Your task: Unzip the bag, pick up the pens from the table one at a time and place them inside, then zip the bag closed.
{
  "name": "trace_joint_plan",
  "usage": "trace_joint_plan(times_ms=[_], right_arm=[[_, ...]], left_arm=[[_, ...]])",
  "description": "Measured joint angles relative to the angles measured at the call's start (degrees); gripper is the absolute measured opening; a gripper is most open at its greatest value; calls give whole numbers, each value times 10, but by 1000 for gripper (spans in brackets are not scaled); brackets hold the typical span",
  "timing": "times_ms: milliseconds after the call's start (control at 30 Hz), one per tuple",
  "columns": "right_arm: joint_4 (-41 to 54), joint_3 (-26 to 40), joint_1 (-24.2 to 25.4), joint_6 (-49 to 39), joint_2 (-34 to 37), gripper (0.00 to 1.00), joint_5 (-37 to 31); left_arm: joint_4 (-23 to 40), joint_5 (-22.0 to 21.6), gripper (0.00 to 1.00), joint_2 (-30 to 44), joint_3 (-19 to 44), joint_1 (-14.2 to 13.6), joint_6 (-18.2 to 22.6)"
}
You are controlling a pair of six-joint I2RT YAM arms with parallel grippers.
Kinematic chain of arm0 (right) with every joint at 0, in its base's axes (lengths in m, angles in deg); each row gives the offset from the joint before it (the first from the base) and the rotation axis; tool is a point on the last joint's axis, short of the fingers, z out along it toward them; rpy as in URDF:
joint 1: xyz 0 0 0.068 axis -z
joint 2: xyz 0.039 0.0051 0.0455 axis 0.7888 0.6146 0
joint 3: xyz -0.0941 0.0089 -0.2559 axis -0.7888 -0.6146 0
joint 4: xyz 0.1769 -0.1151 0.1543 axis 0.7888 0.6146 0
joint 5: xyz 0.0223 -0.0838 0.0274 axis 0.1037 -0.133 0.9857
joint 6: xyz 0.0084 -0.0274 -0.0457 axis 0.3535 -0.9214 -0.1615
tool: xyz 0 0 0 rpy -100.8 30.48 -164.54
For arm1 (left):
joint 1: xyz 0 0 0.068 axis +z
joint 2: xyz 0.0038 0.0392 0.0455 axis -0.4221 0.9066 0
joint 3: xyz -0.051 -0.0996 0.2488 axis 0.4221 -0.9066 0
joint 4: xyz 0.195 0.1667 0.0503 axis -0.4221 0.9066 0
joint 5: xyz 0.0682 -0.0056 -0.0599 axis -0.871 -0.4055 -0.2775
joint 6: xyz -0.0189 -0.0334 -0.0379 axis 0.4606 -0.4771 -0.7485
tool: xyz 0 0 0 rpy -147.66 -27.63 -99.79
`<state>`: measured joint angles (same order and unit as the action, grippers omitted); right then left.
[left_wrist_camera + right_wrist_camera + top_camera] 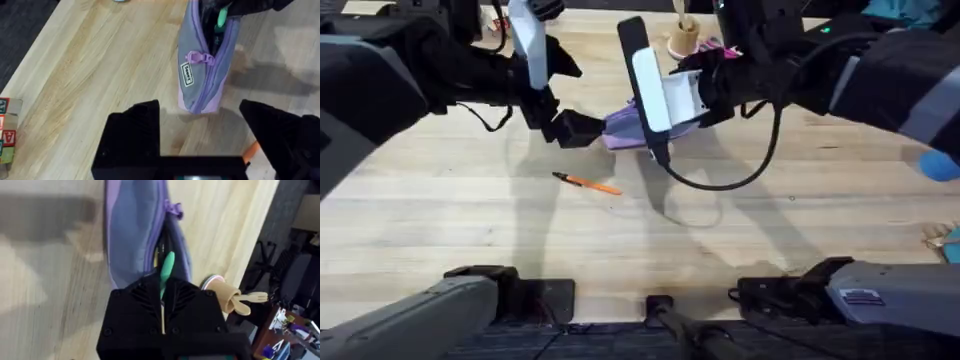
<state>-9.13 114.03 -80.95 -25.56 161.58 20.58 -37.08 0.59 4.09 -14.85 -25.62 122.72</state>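
The soft lavender-purple fabric pencil pouch (625, 128) lies on the pale plank wooden desk (440, 220), toward the far edge and near the middle of its width. Its zipper stands open along the length, with the purple zipper pull (200, 57) partway down and a small white label (186, 74) on the side wall.

The right claw (162, 287) is closed on the bright green pen (166, 267), whose free end points into the open slot of the pouch; in the left wrist view the green pen (220, 19) shows at the mouth of the opening, just under the dark bulk of the right arm.

The left claw (200, 122) hangs wide open just beside the near end of the pouch, its black fingers (135, 125) apart and holding nothing, with the pouch end lying between them but not touched as far as can be seen.

The thin orange pen with a dark tip (587, 183) lies flat on the desk, nearer the front edge than the pouch and a little to its left, apart from both claws.

A tan cup with a wooden spoon and fork in it stands by the far edge, behind the pouch.
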Motion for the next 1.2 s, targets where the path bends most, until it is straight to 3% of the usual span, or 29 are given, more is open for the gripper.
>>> trace_joint_plan(times_ms=[333,567,933,967,1067,1200], right_arm=[[-14,0,-15,-39,48,30,-3],[-76,0,-41,-55,90,30,-17],[-104,0,-60,-12,91,44,-18],[-104,0,-60,-7,91,78,-17],[-103,0,-60,5,91,415,-13],[-96,0,-61,14,91,956,-10]], left_arm=[[0,0,993,0,0,0,0],[0,0,993,0,0,0,0],[0,0,993,0,0,0,0],[0,0,993,0,0,0,0],[0,0,993,0,0,0,0],[0,0,993,0,0,0,0]])
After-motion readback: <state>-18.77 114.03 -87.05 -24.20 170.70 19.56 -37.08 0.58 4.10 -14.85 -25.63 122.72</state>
